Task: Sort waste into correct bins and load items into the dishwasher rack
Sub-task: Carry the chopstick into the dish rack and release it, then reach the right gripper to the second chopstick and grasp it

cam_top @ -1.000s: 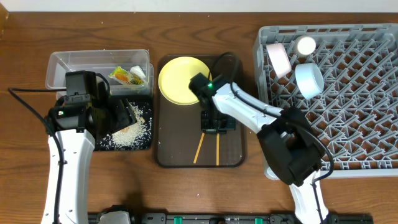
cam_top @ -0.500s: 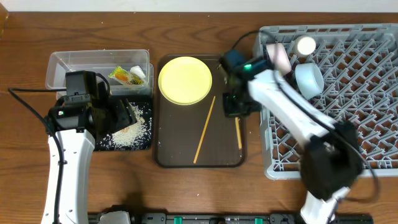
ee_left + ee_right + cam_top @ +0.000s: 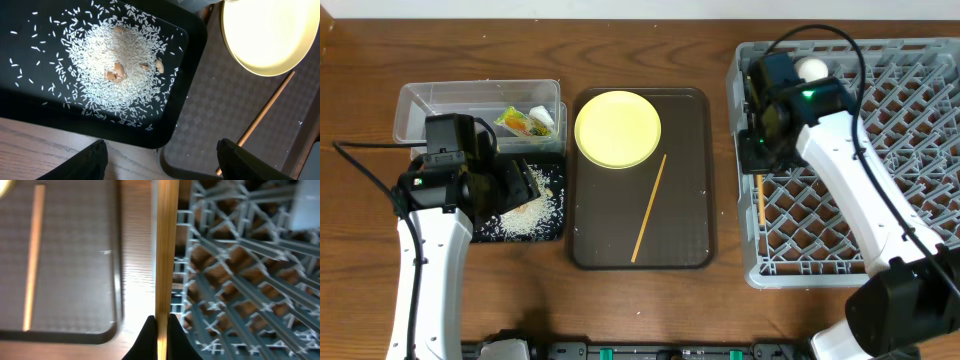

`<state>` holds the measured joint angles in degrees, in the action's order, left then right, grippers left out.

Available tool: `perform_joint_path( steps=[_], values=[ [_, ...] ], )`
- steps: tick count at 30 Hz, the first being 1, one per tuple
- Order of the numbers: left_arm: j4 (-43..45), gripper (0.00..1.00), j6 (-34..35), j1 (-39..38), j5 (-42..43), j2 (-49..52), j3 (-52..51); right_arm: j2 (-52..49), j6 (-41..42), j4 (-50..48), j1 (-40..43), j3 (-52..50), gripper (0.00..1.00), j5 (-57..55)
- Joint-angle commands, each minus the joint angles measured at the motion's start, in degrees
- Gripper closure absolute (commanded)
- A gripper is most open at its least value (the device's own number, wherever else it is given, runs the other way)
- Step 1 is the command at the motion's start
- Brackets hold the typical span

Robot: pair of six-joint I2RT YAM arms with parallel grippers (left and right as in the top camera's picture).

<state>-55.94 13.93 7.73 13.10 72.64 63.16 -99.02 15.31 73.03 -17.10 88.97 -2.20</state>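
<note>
My right gripper [image 3: 757,160] is shut on one wooden chopstick [image 3: 759,200] and holds it over the left edge of the grey dishwasher rack [image 3: 880,230]. In the right wrist view the chopstick [image 3: 166,255] runs straight up from the jaws [image 3: 161,330], between the brown tray and the rack [image 3: 240,280]. A second chopstick [image 3: 649,208] lies on the brown tray beside the yellow plate [image 3: 618,129]. A white cup [image 3: 811,70] shows in the rack; the bowls are hidden by the arm. My left gripper [image 3: 162,160] is open and empty above the black tray [image 3: 535,225] with rice [image 3: 115,60].
The clear tub [image 3: 450,100] behind the black tray holds the green-and-yellow wrapper [image 3: 515,122] and the white paper scrap [image 3: 541,117]. The brown serving tray [image 3: 690,240] lies between the bins and the rack. A narrow strip of table separates it from the rack.
My right gripper has carried a chopstick from the brown tray rightward to the rack's left edge. The left arm has not moved.
</note>
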Motion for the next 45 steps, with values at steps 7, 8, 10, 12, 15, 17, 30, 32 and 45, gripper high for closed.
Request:
perform_joint_path(
  steps=[7, 8, 10, 12, 15, 17, 30, 32, 45],
  values=[
    [-0.2, 0.27, 0.1, 0.2, -0.8, 0.3, 0.8, -0.5, -1.0, -3.5, 2.7, -9.1, 0.99, -0.3],
    [-0.2, 0.27, 0.1, 0.2, -0.8, 0.3, 0.8, -0.5, -1.0, -4.5, 2.7, -10.1, 0.99, -0.3],
    [-0.2, 0.27, 0.1, 0.2, -0.8, 0.3, 0.8, -0.5, -1.0, -7.0, 2.7, -12.2, 0.99, -0.3],
    [-0.2, 0.27, 0.1, 0.2, -0.8, 0.3, 0.8, -0.5, -1.0, -8.3, 2.7, -13.2, 0.98, -0.3],
    [-0.2, 0.27, 0.1, 0.2, -0.8, 0.3, 0.8, -0.5, -1.0, -9.2, 2.7, -13.6, 0.98, -0.3],
    [-0.2, 0.27, 0.1, 0.2, -0.8, 0.3, 0.8, -0.5, -1.3, -9.4, 2.7, -13.6, 0.97, -0.3],
    [-0.2, 0.27, 0.1, 0.2, -0.8, 0.3, 0.8, 0.9, -2.1, -7.4, 2.7, -13.0, 0.70, -0.3],
    [-0.2, 0.27, 0.1, 0.2, -0.8, 0.3, 0.8, 2.0, -2.1, -7.5, 2.7, -12.2, 0.70, -0.3],
    [-0.2, 0.27, 0.1, 0.2, -0.8, 0.3, 0.8, 7.8, -3.5, -20.9, -5.2, -7.6, 0.48, 12.8]
  ],
)
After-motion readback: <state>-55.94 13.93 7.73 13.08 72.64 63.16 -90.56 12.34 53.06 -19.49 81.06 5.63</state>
